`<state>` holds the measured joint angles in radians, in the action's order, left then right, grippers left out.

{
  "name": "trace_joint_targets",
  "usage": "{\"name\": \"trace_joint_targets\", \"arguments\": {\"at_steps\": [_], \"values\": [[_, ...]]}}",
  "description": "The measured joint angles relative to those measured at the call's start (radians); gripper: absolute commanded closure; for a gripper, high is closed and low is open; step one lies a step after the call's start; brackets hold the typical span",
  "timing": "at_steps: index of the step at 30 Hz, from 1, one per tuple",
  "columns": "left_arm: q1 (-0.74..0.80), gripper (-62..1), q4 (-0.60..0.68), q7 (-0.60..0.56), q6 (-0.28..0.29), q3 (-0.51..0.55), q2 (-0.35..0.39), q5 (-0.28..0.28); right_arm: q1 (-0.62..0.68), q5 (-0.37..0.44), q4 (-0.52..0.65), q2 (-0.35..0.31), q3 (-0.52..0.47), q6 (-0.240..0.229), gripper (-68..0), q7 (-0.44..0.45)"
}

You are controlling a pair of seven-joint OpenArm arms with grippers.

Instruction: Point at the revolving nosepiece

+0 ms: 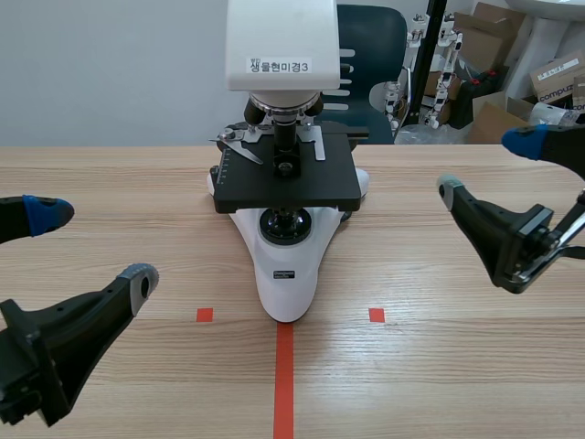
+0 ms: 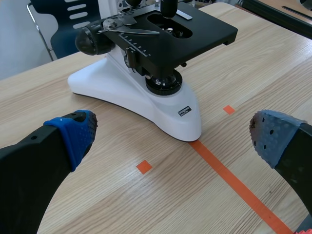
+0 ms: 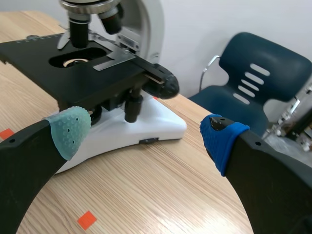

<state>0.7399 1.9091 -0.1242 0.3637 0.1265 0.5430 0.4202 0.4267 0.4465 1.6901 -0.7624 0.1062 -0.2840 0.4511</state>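
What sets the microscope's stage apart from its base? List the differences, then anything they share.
The stage is black; the base is white. The stage is a flat rectangular plate held up off the table; the base rests on it and narrows to a rounded front toward the robot. The stage carries metal clips; the base carries a small dark label. Both are parts of one microscope.

Premises: a laboratory or research workroom, partly used for storage. Evidence: a labelled microscope (image 1: pixel 285 265) stands on a wood-grain table (image 1: pixel 439 366) marked out with orange-red tape (image 1: pixel 284 384). Behind the table are a dark blue office chair (image 1: pixel 375 46), stacked cardboard boxes (image 1: pixel 494 37), a metal rig (image 1: pixel 445 69) and a plain pale wall (image 1: pixel 110 73).
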Motion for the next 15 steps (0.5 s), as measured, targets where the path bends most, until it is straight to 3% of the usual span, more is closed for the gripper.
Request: {"name": "trace_joint_targets", "arguments": {"at_steps": [5,13,15], "values": [[0.0,-62.3,0.0,0.0,0.0,0.0,0.0,0.0,0.115,0.049,0.119,0.002,-0.156,0.0,-50.4,-0.169],[0.0,-62.3,0.0,0.0,0.0,0.0,0.0,0.0,0.22,0.071,0.251,0.021,-0.246,-0.009,-50.8,-0.262],[0.0,-62.3,0.0,0.0,0.0,0.0,0.0,0.0,0.237,0.095,0.275,0.033,-0.249,-0.009,-58.3,-0.296]]}}
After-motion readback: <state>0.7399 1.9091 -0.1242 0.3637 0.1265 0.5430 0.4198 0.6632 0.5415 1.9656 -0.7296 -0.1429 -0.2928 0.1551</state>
